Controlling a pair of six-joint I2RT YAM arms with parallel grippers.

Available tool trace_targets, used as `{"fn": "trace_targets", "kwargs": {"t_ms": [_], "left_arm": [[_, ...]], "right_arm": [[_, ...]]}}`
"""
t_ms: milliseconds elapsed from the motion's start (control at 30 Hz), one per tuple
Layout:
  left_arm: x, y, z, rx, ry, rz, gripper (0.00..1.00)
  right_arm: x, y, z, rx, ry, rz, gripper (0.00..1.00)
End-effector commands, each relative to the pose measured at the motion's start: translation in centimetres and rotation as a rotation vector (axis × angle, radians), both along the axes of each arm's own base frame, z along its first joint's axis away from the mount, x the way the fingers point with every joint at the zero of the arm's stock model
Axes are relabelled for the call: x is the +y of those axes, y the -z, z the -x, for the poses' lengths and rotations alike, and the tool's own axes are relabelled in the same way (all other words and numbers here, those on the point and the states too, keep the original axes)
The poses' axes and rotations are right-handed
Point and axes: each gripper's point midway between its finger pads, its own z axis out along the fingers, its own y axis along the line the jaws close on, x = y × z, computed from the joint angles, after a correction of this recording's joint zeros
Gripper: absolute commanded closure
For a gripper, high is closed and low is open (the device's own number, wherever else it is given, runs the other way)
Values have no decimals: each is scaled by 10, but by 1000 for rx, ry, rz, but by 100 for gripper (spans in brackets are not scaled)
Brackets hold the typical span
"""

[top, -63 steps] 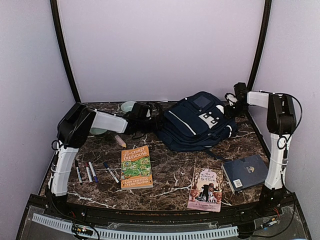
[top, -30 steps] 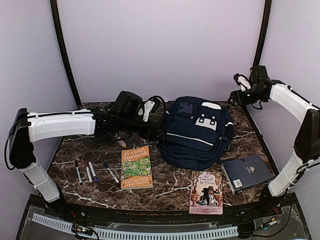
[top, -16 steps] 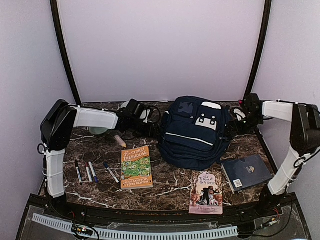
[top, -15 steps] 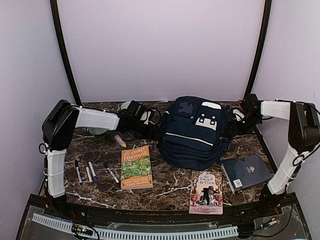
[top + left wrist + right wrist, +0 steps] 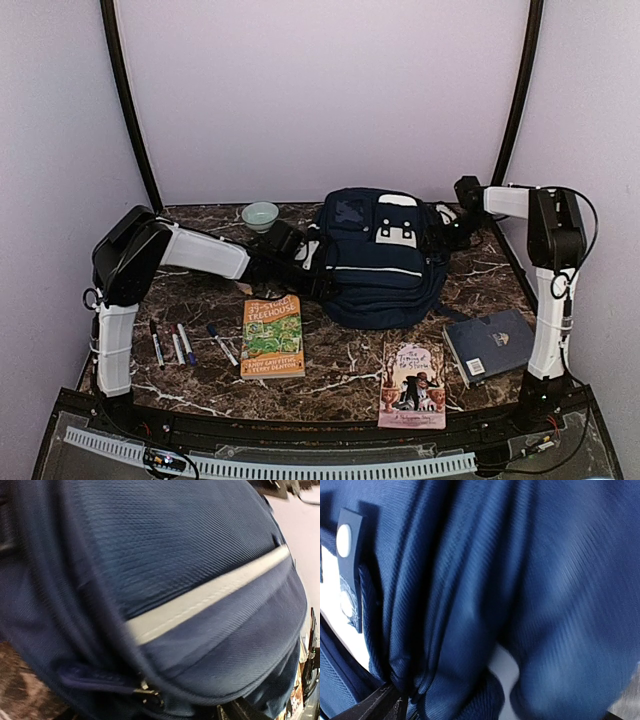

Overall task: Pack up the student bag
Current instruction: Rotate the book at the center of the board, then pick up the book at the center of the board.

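Student bag (image 5: 375, 265) at the far edge of the table (image 5: 340, 378), near centre. Left gripper (image 5: 306, 266) against its left side, jaws spread wide. Right gripper (image 5: 448, 227) at its right side; spread or pinching, cannot tell. Orange book (image 5: 272, 336) toward front edge: "STOREY TREEHOUSE".

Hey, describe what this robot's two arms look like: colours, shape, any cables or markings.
The left arm and right arm match: smooth white tubular links joined by chunky black joint housings, black towards the wrists. Thin black cables loop outside at the elbows. No markings are readable.
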Motion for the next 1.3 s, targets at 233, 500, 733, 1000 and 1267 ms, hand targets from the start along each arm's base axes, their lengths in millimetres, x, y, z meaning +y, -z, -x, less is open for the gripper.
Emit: {"fn": "trace_targets", "kwargs": {"t_ms": [233,500,733,1000,1267], "left_arm": [[0,-38,32,-65,34,-48,27],[19,-104,54,-89,58,-51,26],[48,-127,85,-65,74,-94,26],[79,-106,104,-11,25,-167,25],[121,-79,109,38,-102,-326,23]], "right_arm": [[32,-63,-52,-173,-28,-77,5],[10,-145,-5,-317,-45,-24,0],[19,-173,63,-384,-168,-62,2],[75,-186,142,-426,-441,-151,6],[160,-180,185,-452,-642,-295,14]]}}
